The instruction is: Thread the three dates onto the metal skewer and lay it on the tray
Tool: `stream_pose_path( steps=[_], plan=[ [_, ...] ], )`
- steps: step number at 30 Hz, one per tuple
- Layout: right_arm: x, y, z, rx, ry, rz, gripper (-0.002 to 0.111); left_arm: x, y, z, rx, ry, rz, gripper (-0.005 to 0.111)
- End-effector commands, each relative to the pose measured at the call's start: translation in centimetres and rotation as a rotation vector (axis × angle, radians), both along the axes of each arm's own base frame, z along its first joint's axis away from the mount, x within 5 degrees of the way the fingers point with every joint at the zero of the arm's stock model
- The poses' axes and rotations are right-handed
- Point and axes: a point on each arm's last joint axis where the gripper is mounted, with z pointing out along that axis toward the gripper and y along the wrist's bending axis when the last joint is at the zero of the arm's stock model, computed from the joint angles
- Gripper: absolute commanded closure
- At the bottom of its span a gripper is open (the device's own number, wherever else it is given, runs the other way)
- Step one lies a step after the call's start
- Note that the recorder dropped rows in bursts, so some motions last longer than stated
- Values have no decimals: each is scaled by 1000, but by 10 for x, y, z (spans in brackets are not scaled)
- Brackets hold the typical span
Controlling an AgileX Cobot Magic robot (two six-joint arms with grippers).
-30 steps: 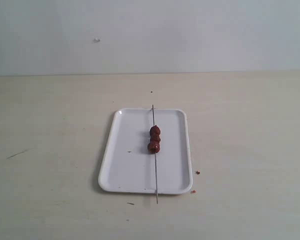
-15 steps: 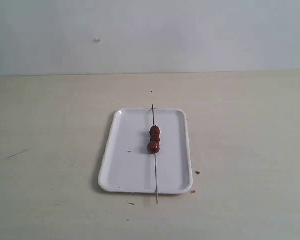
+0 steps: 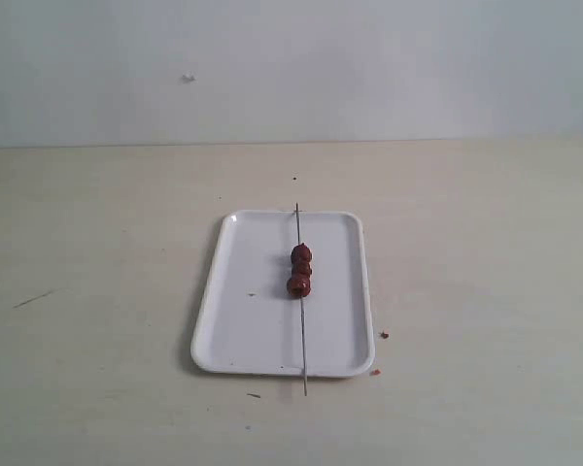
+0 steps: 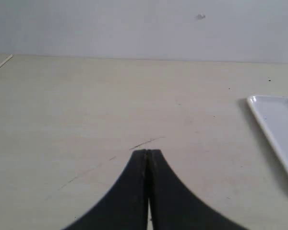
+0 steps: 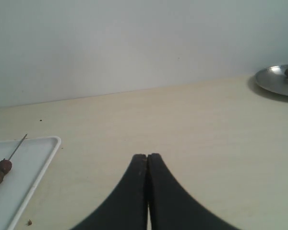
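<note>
Lying threaded on the metal skewer (image 3: 302, 335), the three dates (image 3: 299, 270) sit in a tight row, each touching the next. The skewer rests on the tray (image 3: 241, 325).

- Exterior view, clock centred on the tray: the dates sit a little toward 1 o'clock from centre. The skewer runs straight from 12 to 6 o'clock. Its far tip just passes the far rim and its near tip overhangs the near rim onto the surface (image 3: 97, 233).
- The tray is white and rectangular with rounded corners, its long axis running 12 to 6. It lies flat near the middle of the surface.
- Crumbs (image 3: 383, 335): one reddish speck is on the surface at 4 o'clock, just off the tray's rim. A second lies by the corner at 5 o'clock.
- A thin dark scratch (image 3: 34, 299) marks the surface at 9 o'clock, well apart from the tray.
- Left pincer (image 4: 147, 152): fingers pressed together, nothing between them. It is over bare surface, apart from the tray, whose corner shows at the frame's edge.
- Right pincer (image 5: 147, 156): fingers together, gripping nothing. It is also apart from the tray.
- Neither pincer appears in the exterior view.
- The right wrist view shows a round metal dish (image 5: 277, 81) far off on the surface. A small dark lump sits on it; I cannot tell what it is.
</note>
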Motion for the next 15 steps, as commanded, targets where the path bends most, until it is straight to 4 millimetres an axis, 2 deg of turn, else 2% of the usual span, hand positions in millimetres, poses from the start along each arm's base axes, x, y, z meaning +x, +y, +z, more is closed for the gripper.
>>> stream_pose_path(
  steps=[1, 15],
  plan=[
    [0, 0, -1, -9, -3, -6, 108, 0, 0, 0, -2, -5, 4, 106],
    [0, -1, 0, -16, -14, -7, 108, 0, 0, 0, -2, -5, 4, 106]
  ],
)
